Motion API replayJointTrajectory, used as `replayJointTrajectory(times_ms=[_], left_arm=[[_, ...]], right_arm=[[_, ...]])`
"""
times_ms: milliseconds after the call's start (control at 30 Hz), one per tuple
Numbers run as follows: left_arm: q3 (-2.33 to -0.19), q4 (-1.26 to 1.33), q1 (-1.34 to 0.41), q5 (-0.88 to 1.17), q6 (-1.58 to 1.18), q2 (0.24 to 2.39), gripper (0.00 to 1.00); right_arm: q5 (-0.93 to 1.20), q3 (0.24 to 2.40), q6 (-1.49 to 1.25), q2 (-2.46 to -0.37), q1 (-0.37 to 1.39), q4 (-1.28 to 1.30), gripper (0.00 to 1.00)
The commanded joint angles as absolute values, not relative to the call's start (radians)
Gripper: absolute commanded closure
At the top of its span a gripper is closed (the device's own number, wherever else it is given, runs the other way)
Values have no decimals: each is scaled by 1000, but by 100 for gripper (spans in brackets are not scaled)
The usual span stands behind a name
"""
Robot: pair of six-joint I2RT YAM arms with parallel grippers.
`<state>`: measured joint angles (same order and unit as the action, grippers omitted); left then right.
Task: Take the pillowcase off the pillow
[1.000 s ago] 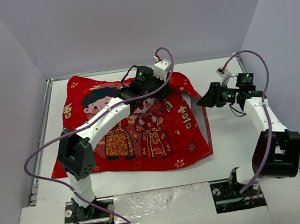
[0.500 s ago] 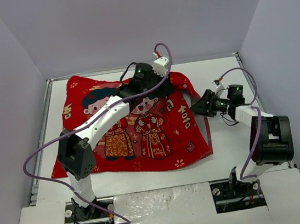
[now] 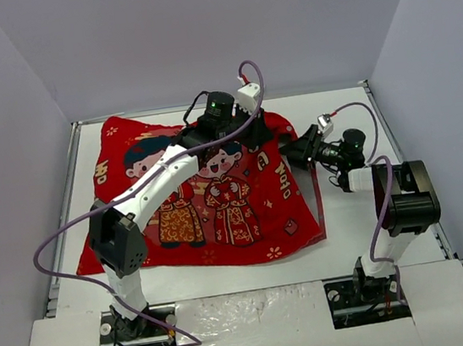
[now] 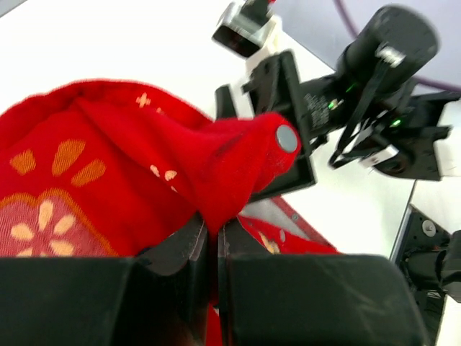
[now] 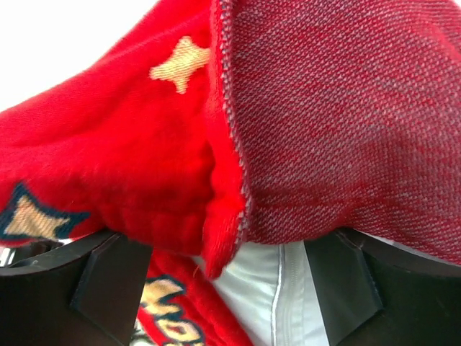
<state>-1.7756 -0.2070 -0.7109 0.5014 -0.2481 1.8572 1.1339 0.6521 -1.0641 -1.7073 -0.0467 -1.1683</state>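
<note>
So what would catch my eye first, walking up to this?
The big red pillowcase printed with two cartoon children, spread across the left and middle of the white table. Then the left claw, pinching a peak of that red fabric at the cover's far right corner. The right claw is open right beside it.

place: lab robot cell | plain enclosure walls [image 3: 197, 41] | white table [image 3: 342, 231]
</note>
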Motion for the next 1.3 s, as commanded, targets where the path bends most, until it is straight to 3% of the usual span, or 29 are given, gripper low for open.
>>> replayJointTrajectory(times_ms=[0,67,167,333,533,667,833,933,1033,1133,1200,1233,1267], left_arm=[[-1877,-179,-701,548,-270,1801,98],[-1905,-178,-698,540,-281,1802,98],[-1936,-157,-695,543,-308,1805,98],[-1957,-138,-693,551,-328,1810,98],[-1934,-130,-695,571,-351,1816,98],[-1907,-84,-695,569,-388,1824,98],[-2014,-100,-696,534,-405,1896,98],[-2055,-101,-696,491,-416,1936,98],[-2114,-150,-695,361,-413,1970,98],[-2180,-225,-680,215,-425,2017,97],[-2227,-271,-670,152,-451,2037,97],[-2243,-328,-664,123,-459,2061,96],[-2262,-359,-655,65,-468,2075,94]], right_arm=[[1161,666,-1085,-1692,-9,-1320,21],[1132,676,-981,-1666,-9,-1061,10],[1014,730,-683,-1585,-9,-621,2],[881,732,-600,-1502,-21,-466,0],[960,640,-852,-1532,27,-832,0],[980,641,-874,-1546,126,-902,0],[1008,555,-1120,-1597,156,-1397,0],[988,566,-1066,-1632,156,-1366,13],[968,583,-1009,-1664,156,-1310,37],[968,603,-1003,-1677,155,-1325,74],[977,615,-996,-1674,150,-1324,91],[974,620,-980,-1666,147,-1319,100],[970,620,-962,-1643,138,-1281,100]])
